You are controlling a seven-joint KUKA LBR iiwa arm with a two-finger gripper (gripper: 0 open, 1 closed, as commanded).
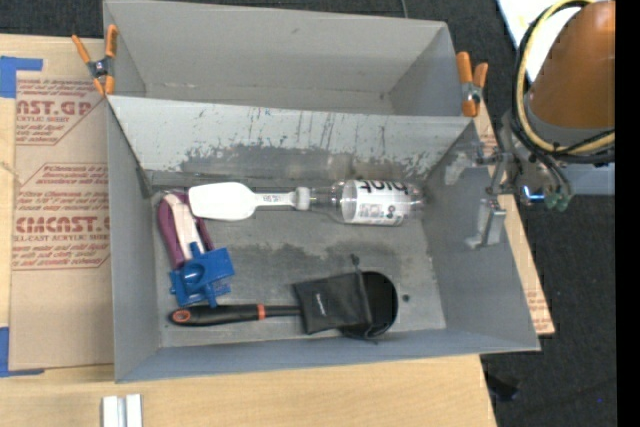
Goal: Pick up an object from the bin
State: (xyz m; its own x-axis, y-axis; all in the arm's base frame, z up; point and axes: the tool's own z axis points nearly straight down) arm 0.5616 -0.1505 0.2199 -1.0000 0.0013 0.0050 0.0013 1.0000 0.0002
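My gripper (487, 231) hangs at the bin's right side, above the sloping right wall and well off the floor, with nothing seen in it. The nearest thing is a small clear bottle (375, 200) with a white label, lying on its side at the back of the floor, to the gripper's left. A white spatula (222, 201) lies in line with the bottle's neck, further left. A black turner (345, 305) with a black-and-orange handle (230, 313) lies along the front edge of the floor, below and left of the gripper.
At the left of the floor lie a purple-and-pink tube-like thing (180, 230) and a blue plastic piece (201, 277) just in front of it. The arm with its orange dome stands outside the bin's right rim.
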